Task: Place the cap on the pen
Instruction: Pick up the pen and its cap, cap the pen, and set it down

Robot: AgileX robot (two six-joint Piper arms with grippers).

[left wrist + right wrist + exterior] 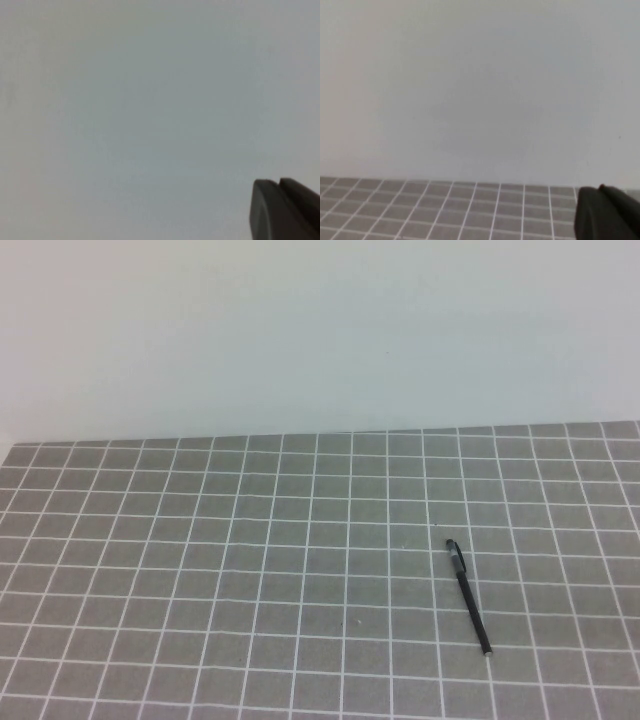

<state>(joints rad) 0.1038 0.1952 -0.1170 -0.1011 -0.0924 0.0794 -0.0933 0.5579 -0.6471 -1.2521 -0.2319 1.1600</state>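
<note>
From the high view I see the pen [468,596] lying flat on the grey gridded counter [200,570], in its right half and closer to the near edge than to the far edge. It rests on a slant. Its thicker black end points toward the far edge, and its slimmer end, which has a small pale tip, points toward the near right corner. I cannot make out whether that thicker end is a cap or just the grip. Nothing touches the pen.

Neither arm reaches into the high view. The left gripper [285,210] shows only as a dark sliver at the corner of its own wrist view, held up in front of a plain pale wall [320,330]. I cannot tell how its jaws stand.

The right gripper [606,214] is likewise a dark sliver in its wrist view, raised above the counter and facing the wall along the far edge. I cannot tell how its jaws stand either.
</note>
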